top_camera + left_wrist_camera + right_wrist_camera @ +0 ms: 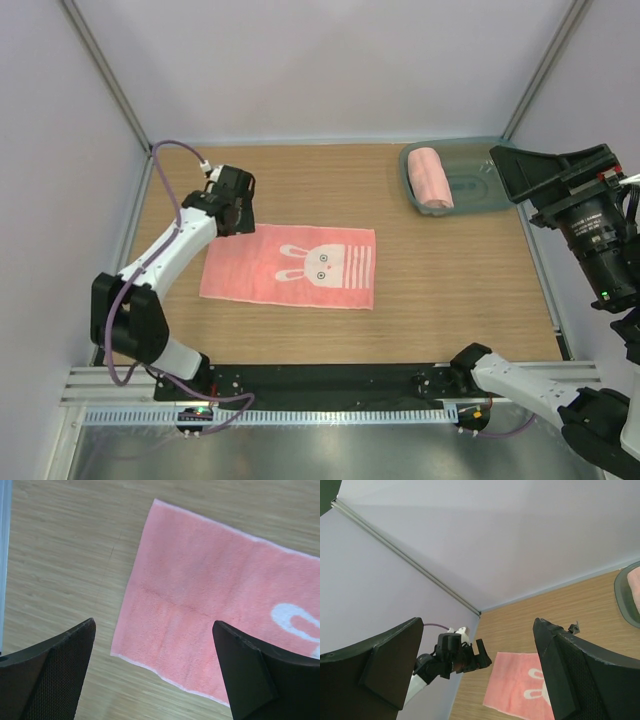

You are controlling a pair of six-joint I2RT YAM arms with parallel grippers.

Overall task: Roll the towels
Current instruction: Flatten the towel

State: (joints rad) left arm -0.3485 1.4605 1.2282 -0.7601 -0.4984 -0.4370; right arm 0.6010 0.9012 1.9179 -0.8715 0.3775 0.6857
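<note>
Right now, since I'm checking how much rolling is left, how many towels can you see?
2. The flat towel, printed with a rabbit, lies on the table, left of centre. The rolled towel sits in the grey tray at the far right. None looks hidden.

Left arm [175, 245] — white tube links, bulky black joint housings [130, 320]. Purple cable [165, 160] arcs from wrist and runs down past lower links to base. Left gripper [154, 624] all black; fingers [55, 680] broad wedges, fine mesh texture on inner face. Right arm [520, 378] same white-and-black build. Right gripper [478, 620] black, angular, with same mesh-faced fingers [595, 680]. Behind it, ribbed black cylinder [590, 240] with tiny green light [605, 294]. Small lit indicators [203, 412] at both bases.
</note>
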